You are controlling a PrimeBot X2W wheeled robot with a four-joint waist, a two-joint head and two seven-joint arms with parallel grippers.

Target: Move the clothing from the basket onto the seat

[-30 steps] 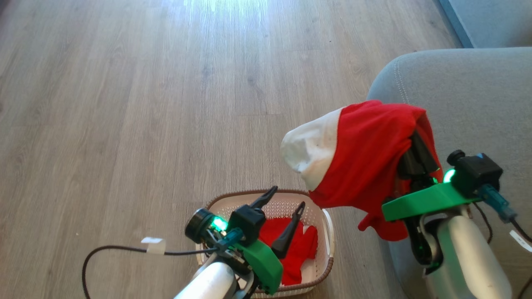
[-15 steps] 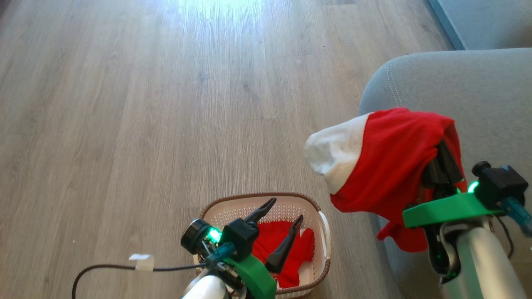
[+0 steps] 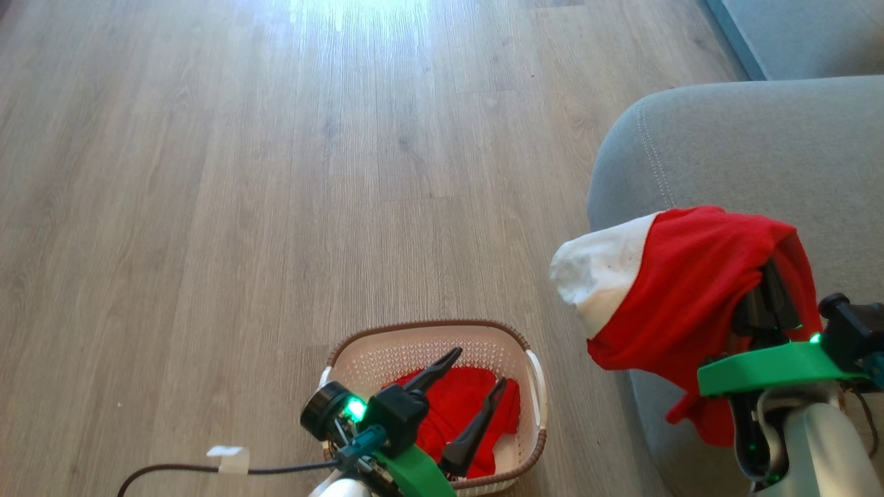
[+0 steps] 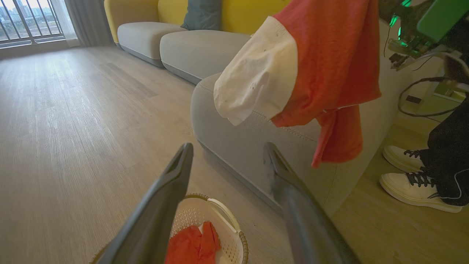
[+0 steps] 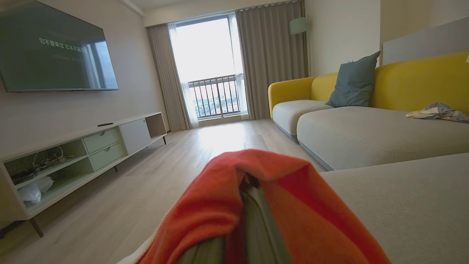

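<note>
**Arm hardware, visual check**

Left tool (image 3: 478, 367): two long, dark, tapered fingers. Green left wrist bracket (image 3: 414, 475). Beside that bracket: round black camera puck (image 3: 323, 411), lit green LED (image 3: 356, 409), teal connector (image 3: 366, 439), dark braided cable (image 3: 166, 471) with white tape tag (image 3: 228, 458). Right side: matching green right wrist bracket (image 3: 773, 366), pale forearm shell (image 3: 822, 449).

We see pale wood floor (image 3: 207, 172) across the left of the head view. In the right wrist view, a dark television (image 5: 55, 47) hangs at upper left above a low cabinet (image 5: 91, 143). A blue-grey pillow (image 5: 353, 80) and a crumpled cloth (image 5: 436, 111) sit at right. A person's white shoes (image 4: 414, 187) stand at the lower right of the left wrist view.
</note>
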